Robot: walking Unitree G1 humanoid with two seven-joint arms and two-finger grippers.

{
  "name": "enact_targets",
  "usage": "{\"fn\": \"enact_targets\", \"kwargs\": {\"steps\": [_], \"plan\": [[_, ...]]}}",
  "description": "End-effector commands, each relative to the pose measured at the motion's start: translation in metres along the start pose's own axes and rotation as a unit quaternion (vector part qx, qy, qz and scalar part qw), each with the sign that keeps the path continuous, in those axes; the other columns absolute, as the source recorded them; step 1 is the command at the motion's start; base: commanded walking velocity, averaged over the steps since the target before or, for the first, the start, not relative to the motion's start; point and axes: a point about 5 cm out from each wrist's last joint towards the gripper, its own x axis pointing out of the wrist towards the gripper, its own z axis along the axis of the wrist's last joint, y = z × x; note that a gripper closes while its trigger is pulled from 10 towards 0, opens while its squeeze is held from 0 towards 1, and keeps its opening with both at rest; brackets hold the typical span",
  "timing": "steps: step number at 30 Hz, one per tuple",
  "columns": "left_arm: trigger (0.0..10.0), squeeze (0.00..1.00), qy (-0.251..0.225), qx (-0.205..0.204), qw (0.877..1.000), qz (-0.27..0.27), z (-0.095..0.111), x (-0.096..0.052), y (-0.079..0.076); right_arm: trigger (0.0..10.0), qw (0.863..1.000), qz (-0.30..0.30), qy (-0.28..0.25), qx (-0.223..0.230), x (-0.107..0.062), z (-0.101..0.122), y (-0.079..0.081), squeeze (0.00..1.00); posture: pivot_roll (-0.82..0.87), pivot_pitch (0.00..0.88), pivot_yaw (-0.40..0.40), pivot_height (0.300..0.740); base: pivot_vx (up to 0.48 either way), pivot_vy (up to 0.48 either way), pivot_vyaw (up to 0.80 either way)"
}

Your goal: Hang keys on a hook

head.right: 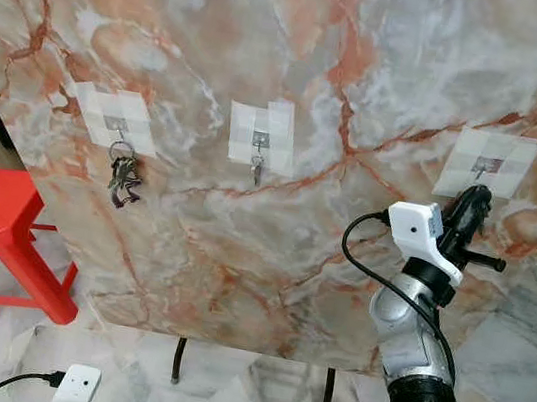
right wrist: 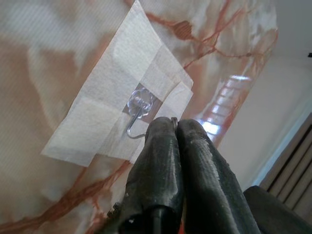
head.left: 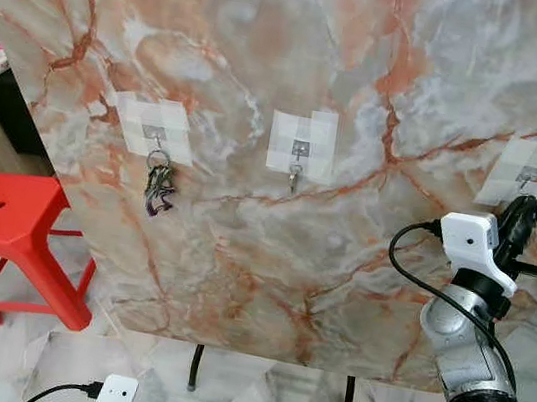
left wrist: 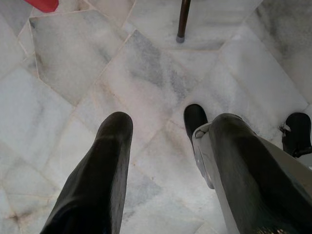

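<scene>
A marble board [head.left: 300,54] stands upright with three taped metal hooks. A bunch of keys [head.left: 158,188] hangs from the left hook [head.left: 154,133]. From the middle hook [head.left: 299,151] hangs a small metal piece. My right gripper [head.left: 522,207] is raised just under the right hook [head.left: 527,179]. In the right wrist view its fingers [right wrist: 161,146] are pressed together on a thin key ring [right wrist: 174,119], whose tip sits right beside the hook's wire [right wrist: 135,122]. The keys below the ring are hidden. My left gripper [left wrist: 168,124] hangs open over the floor.
A red plastic stool [head.left: 2,222] stands left of the board. The board's dark legs [head.left: 194,367] rest on the marble floor. The white camera with a black cable at the front left is on my left wrist.
</scene>
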Motion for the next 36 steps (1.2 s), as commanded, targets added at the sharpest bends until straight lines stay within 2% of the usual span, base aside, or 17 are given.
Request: {"fn": "enact_targets", "kwargs": {"steps": [1, 13, 27, 36], "plan": [[10.0, 0.0, 0.007, 0.007, 1.0, 0.001, -0.004, -0.001, 0.002, 10.0, 1.0, -0.01, -0.009, 0.001, 0.008, 0.005, -0.002, 0.0, -0.11, 0.0, 0.035, 0.74, 0.0, 0.0, 0.0], [10.0, 0.0, 0.007, 0.007, 1.0, 0.001, -0.004, -0.001, 0.002, 10.0, 1.0, -0.011, 0.002, -0.003, 0.015, 0.003, -0.002, 0.0, -0.1, 0.0, 0.033, 0.74, 0.0, 0.0, 0.0], [10.0, 0.0, 0.007, 0.007, 1.0, 0.002, -0.004, -0.001, 0.002, 10.0, 0.999, 0.021, 0.029, -0.017, 0.019, -0.005, 0.006, 0.0, -0.1, 0.0, 0.036, 0.74, 0.0, 0.0, 0.0], [10.0, 0.0, 0.007, 0.008, 1.0, 0.002, -0.004, -0.001, 0.003, 10.0, 0.999, 0.025, 0.024, -0.013, 0.023, -0.001, 0.008, 0.0, -0.1, 0.0, 0.037, 0.74, 0.0, 0.0, 0.0]]}}
